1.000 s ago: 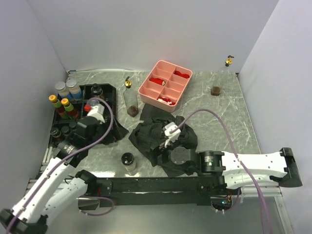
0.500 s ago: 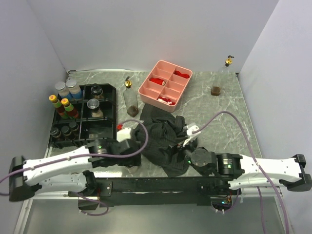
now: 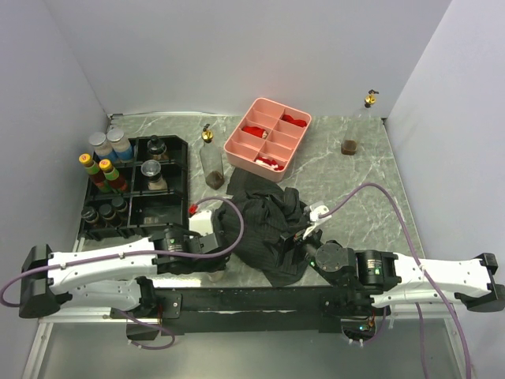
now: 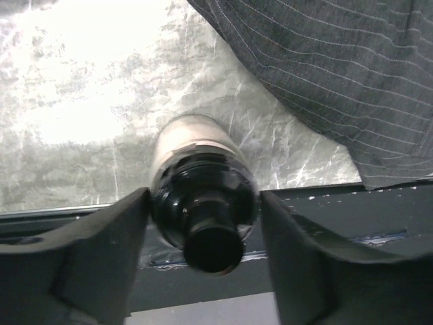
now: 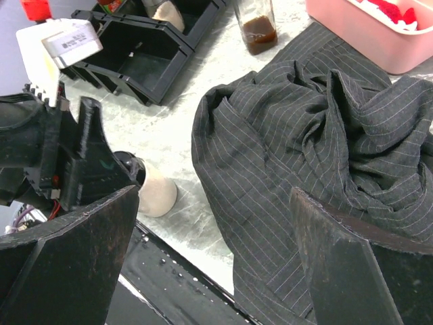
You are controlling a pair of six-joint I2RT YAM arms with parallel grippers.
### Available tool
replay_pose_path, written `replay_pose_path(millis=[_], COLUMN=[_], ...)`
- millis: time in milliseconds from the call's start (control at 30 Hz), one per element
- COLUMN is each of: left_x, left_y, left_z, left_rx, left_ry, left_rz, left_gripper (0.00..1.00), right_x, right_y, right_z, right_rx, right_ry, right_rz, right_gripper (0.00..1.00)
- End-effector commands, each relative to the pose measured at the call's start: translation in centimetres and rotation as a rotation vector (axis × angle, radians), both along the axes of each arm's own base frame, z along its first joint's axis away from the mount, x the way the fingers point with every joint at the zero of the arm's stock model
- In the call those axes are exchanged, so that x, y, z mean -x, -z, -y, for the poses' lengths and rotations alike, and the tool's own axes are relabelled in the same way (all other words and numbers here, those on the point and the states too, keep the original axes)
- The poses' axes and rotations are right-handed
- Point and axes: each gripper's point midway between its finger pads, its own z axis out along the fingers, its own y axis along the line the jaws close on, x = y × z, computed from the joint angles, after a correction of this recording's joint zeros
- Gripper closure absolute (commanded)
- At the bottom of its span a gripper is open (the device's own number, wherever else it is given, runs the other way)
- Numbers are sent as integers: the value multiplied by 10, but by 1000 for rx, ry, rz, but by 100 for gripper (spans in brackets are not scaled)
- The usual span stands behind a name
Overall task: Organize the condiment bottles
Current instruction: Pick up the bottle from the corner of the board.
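A bottle (image 4: 193,145) with a cream body and a black cap stands near the table's front edge, beside the dark cloth (image 3: 268,225). My left gripper (image 3: 211,254) hides it from the top view, both fingers (image 4: 115,230) closing around the cap. The same bottle (image 5: 157,195) shows in the right wrist view. My right gripper (image 3: 293,241) hangs wide open over the cloth (image 5: 304,135), holding nothing. Several bottles stand in the black tray (image 3: 170,207). A tall gold-capped bottle (image 3: 210,162) stands to its right.
A pink divided tray (image 3: 246,136) with red pieces sits at the back centre. A gold-capped bottle (image 3: 368,100) with brown contents stands at the back right. The striped cloth lies crumpled in the middle. Walls close in on three sides.
My left arm swung from the black tray down to the front bottle, and its jaws are closing around it. The right arm moved to the right, staying open.
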Motion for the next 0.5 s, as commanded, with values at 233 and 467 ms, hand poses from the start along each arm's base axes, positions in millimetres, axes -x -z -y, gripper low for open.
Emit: replay_pose_path(millis=[233, 467], left_x=[-8, -53], left_y=[-33, -110], left_z=[-18, -24], left_rx=[64, 89], left_ry=[-67, -180], left_rz=[82, 280], left_gripper=[73, 99], right_x=[0, 3], right_y=[-9, -13], right_z=[4, 1], right_rx=[-55, -79], right_ry=[15, -5], right_rz=[-6, -13], right_gripper=[0, 0])
